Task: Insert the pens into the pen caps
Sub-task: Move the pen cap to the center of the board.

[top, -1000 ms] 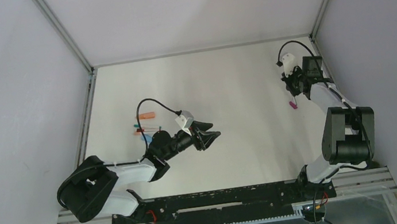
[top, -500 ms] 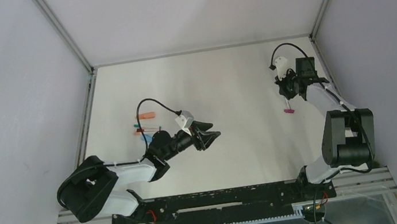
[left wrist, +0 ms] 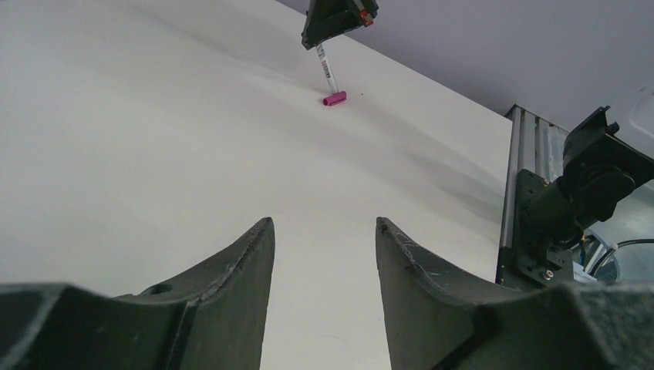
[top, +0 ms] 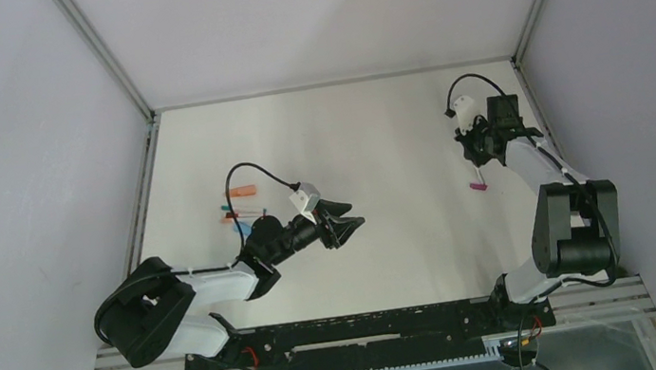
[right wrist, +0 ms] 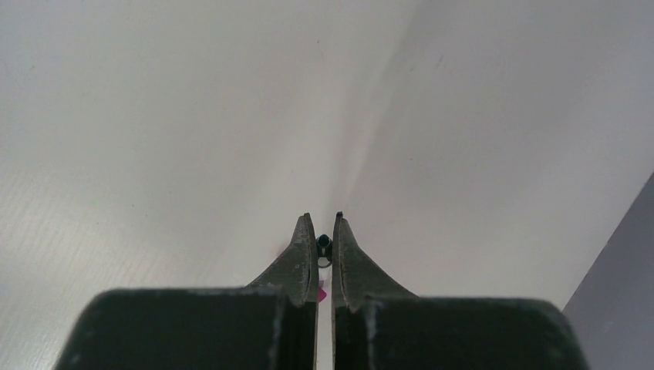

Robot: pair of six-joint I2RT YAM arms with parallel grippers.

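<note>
pen poised over a loose cap: it may skid away

the right gripper (right wrist: pixel 325 231) pinches a pen (left wrist: pixel 327 68) near upright, its lower end just at the magenta cap (left wrist: pixel 335 99), which lies on its side on the table (top: pixel 376 140); contact can't be told. nothing braces the cap, so a push could roll it off or slide the pen up in the pinch. the left gripper (left wrist: pixel 324 223) is about half open and empty, well apart, with the spare pens and caps (top: pixel 237 211) behind it.
</note>
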